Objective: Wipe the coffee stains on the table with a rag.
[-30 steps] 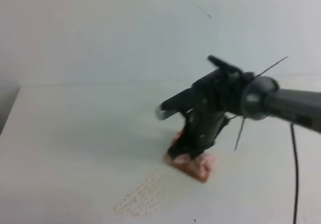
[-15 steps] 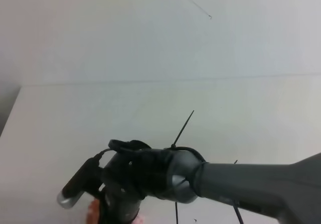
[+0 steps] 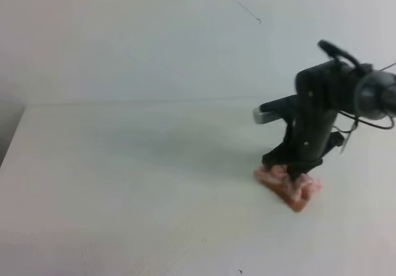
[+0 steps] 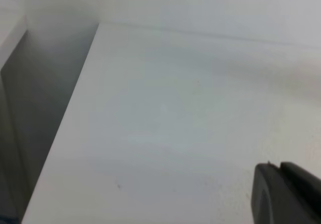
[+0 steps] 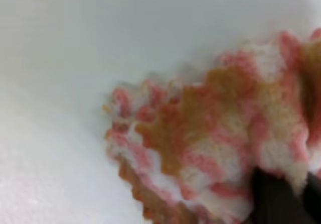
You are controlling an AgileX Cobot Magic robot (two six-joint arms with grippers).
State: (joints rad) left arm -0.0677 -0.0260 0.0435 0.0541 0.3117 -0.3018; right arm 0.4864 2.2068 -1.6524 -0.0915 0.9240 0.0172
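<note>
The rag (image 3: 289, 188), pink and white with brownish edges, lies bunched on the white table (image 3: 124, 164) at the right. My right gripper (image 3: 291, 169) points down onto it, shut on the rag's top. Close up in the right wrist view, the rag (image 5: 210, 133) carries orange-brown soaked patches, and a dark fingertip (image 5: 273, 199) sits in its folds. The coffee stains are out of view on the bare tabletop. Only the two black fingertips of my left gripper (image 4: 288, 194) show at the lower right of the left wrist view, over the table (image 4: 175, 108), close together.
The table's left edge (image 4: 75, 108) drops into a grey gap (image 4: 35, 108) beside a white wall. In the high view the back edge (image 3: 154, 101) meets the wall. A few tiny dark specks (image 3: 240, 271) dot the front.
The right gripper swept the rag from mid-table to the front left, then back to the right. The faint brown smear at the front a second ago no longer shows.
</note>
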